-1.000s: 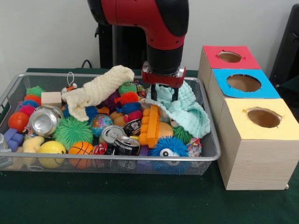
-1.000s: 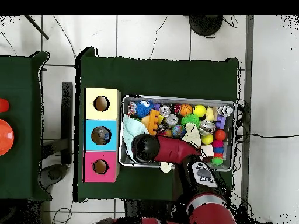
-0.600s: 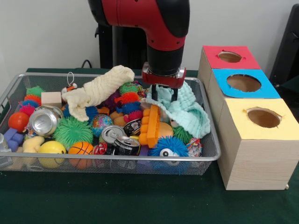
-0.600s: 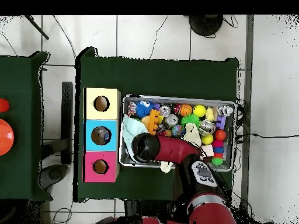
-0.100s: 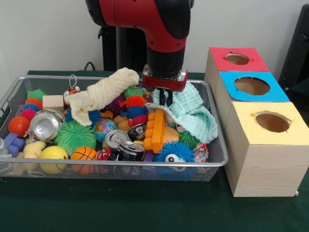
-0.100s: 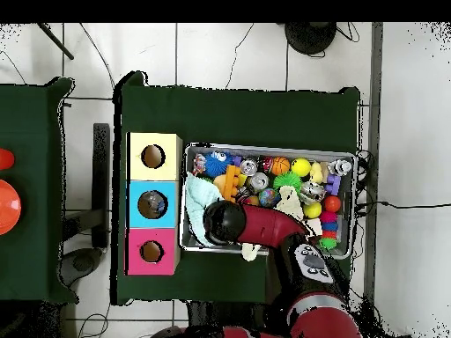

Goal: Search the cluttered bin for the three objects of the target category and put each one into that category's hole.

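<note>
Hanging over the wire bin (image 5: pixel 212 162), the gripper (image 5: pixel 165 98) sits low at the mint-green cloth (image 5: pixel 193 113), its dark fingertips right against the cloth's upper left fold. The gripper's fingers show below the arm's wrist, closed together, but I cannot tell whether they are pinching the cloth. In the overhead view the arm's round black and red joint hides the gripper completely; only the cloth (image 6: pixel 197 201) shows, at about 9 o'clock from the joint, draped over the bin wall nearest the boxes.

The target category is not visible anywhere in the frames. Three boxes stand just beside the bin, each with a round hole on top: red box (image 5: pixel 236 59), blue box (image 5: pixel 252 86), yellow box (image 5: pixel 271 126). From above, the blue hole shows something inside, too small to identify.

Bin contents, front view: a cream knitted cloth (image 5: pixel 99 95) lies across the pile at about 10 o'clock from the gripper. An orange plastic block (image 5: pixel 155 129) stands just below the fingertips. Two cans (image 5: pixel 123 146) lie near the front wall, a third crushed can (image 5: pixel 46 124) toward the left. A green spiky ball (image 5: pixel 73 137) and a small basketball (image 5: pixel 83 155) are partly buried. The blue fuzzy toy (image 5: pixel 174 152) is cut by the bin rim.
</note>
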You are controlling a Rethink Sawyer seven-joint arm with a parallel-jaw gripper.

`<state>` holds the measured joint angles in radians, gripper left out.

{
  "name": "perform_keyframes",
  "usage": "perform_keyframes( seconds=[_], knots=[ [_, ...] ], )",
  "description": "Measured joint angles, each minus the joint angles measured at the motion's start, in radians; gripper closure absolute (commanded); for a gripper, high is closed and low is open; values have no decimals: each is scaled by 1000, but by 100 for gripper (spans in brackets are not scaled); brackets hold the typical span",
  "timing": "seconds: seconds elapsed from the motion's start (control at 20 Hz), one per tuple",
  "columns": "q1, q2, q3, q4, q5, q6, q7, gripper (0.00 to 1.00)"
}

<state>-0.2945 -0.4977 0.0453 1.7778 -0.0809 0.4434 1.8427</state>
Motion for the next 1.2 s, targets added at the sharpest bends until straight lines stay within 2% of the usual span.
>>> perform_keyframes(
  seconds=[0.25,0.5,0.75,1.2],
  knots=[
    [0,-1,-2,-2,0,6,0,100],
    [-1,-2,-15,-19,-12,57,0,100],
    [-12,-18,-49,-33,-58,147,0,100],
    [-49,-66,-85,-52,-130,179,0,100]
  ],
)
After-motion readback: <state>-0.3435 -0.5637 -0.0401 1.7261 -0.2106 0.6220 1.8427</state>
